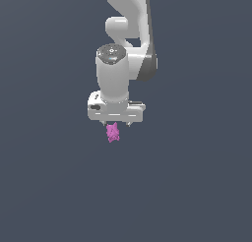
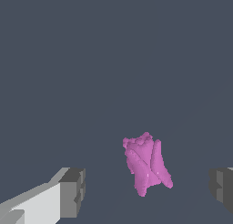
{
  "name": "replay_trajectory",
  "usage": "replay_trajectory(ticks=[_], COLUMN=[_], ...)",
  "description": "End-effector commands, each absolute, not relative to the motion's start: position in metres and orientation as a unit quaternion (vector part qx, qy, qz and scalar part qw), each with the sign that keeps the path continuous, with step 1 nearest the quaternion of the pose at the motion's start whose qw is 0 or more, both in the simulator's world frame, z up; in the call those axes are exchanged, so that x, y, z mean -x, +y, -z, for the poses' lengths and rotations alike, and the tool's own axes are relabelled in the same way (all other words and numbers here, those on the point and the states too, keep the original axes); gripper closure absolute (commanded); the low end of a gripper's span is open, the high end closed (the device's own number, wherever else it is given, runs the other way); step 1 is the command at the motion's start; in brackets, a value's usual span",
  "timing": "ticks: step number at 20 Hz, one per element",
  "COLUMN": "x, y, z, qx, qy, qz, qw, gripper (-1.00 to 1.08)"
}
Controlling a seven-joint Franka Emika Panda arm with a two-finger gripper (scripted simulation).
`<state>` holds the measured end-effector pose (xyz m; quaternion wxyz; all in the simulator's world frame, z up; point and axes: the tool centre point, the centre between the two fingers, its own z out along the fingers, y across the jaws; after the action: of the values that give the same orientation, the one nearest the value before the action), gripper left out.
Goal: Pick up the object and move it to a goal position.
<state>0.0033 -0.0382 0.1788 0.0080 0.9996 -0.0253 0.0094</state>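
The object (image 1: 113, 133) is a tiny magenta-pink lumpy shape lying on the dark grey floor, just below the white hand in the exterior view. My gripper (image 1: 116, 124) points straight down over it and is open. In the wrist view the object (image 2: 145, 166) lies in the gap between the two grey fingertips (image 2: 73, 191), about in the middle. Neither finger touches it. My gripper (image 2: 146, 191) holds nothing.
The white arm (image 1: 129, 24) rises behind the hand towards the top of the exterior view. The dark grey floor (image 1: 197, 187) runs flat all around, with no other object or goal marker in view.
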Motion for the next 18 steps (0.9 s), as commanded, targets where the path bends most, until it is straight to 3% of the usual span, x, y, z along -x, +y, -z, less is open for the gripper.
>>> replay_trajectory(ticks=[1,18], x=[-0.003,-0.012], y=[-0.038,-0.054], z=[-0.179,-0.195], qx=[-1.0,-0.999], qy=[-0.025,-0.044], qz=[-0.009,-0.028], qw=[0.008,0.0], gripper=[-0.92,-0.92])
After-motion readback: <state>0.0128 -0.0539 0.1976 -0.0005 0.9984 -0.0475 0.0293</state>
